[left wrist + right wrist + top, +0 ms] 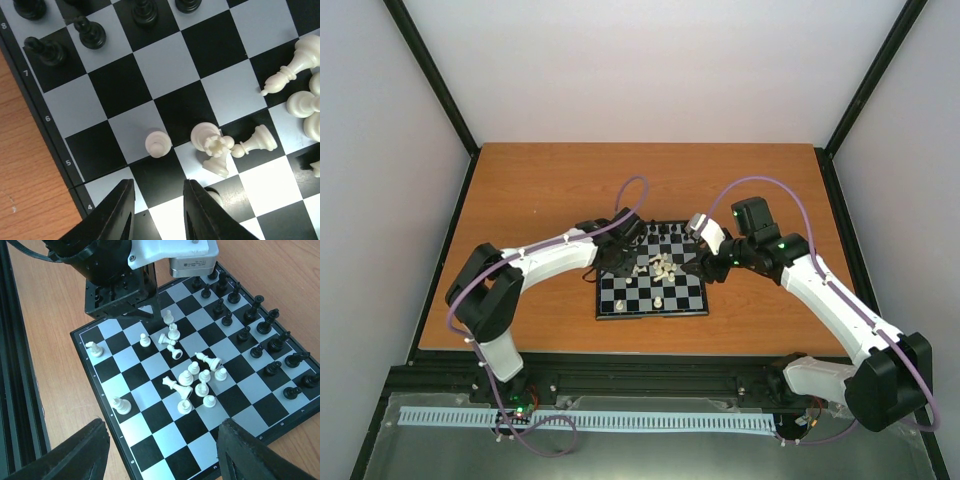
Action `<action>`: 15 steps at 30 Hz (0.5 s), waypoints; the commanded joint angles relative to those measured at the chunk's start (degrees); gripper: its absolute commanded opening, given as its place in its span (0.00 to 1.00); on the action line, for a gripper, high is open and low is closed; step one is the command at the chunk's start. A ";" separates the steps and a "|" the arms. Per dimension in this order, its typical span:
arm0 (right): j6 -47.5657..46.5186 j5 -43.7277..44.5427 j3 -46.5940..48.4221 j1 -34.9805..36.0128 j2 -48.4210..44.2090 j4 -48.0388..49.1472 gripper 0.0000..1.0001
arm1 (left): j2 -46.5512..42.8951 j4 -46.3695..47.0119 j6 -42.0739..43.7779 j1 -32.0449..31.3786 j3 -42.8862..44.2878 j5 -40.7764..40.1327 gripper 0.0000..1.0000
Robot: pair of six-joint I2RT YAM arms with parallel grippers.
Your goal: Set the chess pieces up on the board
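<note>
White pawn (158, 143) upright, just ahead of left fingers (117, 215), board (150, 65) beneath

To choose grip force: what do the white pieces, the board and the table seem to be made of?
White pieces: likely moulded plastic, smooth, faint shine.
Board: probably plastic or laminate, flat printed squares, soft glare.
Table: wood or wood-look laminate, orange-brown grain.

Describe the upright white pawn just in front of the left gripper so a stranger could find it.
On the board, look just ahead of the left gripper, near the edge numeral five. The white pawn stands upright and alone there, while the white pieces to its right lie jumbled together.
</note>
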 commanded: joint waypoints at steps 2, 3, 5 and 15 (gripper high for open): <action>-0.79 0.69 -0.27 -0.57 -1.36 0.39 0.60 | 1.84 0.77 -0.16 0.05 3.47 0.48 0.30; -0.86 0.79 -0.29 -0.53 -1.39 0.38 0.60 | 2.33 0.92 -0.09 0.11 3.70 0.35 0.30; -0.92 1.00 -0.23 -0.54 -1.38 0.38 0.60 | 3.37 1.53 0.19 0.37 4.09 0.43 0.30; -1.12 1.03 -0.21 -0.65 -1.04 0.29 0.60 | 8.18 2.05 0.81 1.74 6.14 0.91 0.22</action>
